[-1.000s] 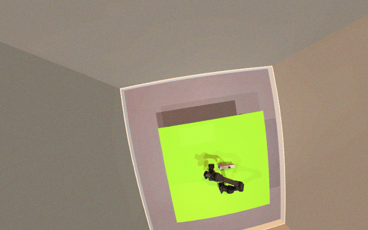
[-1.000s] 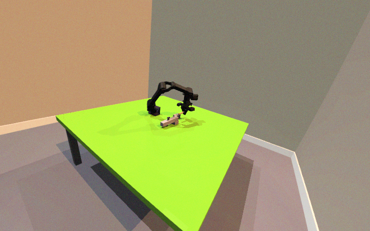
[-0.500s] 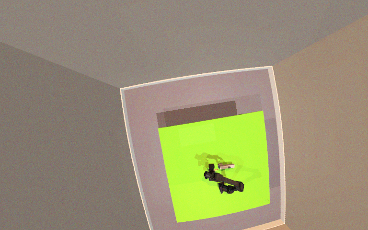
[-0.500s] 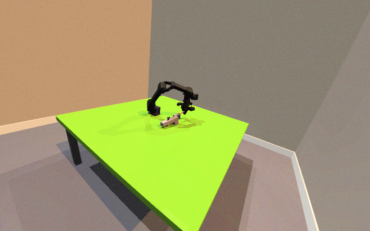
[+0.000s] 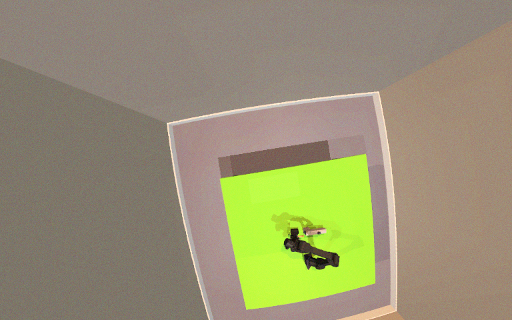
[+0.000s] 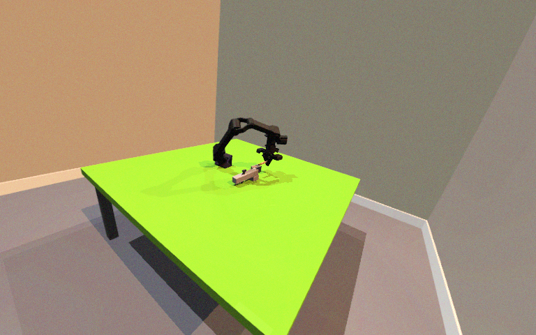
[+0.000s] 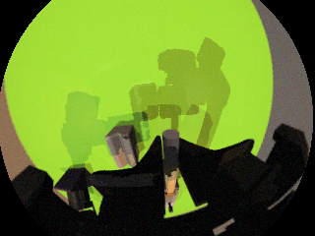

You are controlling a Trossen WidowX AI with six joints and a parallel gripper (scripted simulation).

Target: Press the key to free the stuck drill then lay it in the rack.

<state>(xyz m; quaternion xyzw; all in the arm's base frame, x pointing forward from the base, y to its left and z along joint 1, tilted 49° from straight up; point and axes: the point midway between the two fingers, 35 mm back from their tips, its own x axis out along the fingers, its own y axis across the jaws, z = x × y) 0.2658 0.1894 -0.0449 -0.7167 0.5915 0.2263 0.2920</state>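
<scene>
One black arm [image 5: 319, 253] [image 6: 258, 125], one gripper [image 5: 294, 238] [image 6: 268, 162] [image 7: 163, 138], one green table [image 5: 271, 279] [image 6: 221, 236] [image 7: 113, 49] and two pinkish blocks are visible

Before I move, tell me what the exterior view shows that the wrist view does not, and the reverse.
Only exterior: the arm's base and a table leg.

Only wrist: the dark round end of the drill.

Both: the green table top, the end effector, shut on the drill, and shadows on the table top.

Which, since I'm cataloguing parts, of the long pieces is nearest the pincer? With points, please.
The thin orange-and-dark rod [image 5: 301, 236] [image 6: 262, 162] [image 7: 170, 183] gripped in the pincer [image 6: 268, 162] [image 7: 163, 138]; the thicker pinkish block [image 5: 316, 231] [image 6: 245, 176] sits farther off.
</scene>
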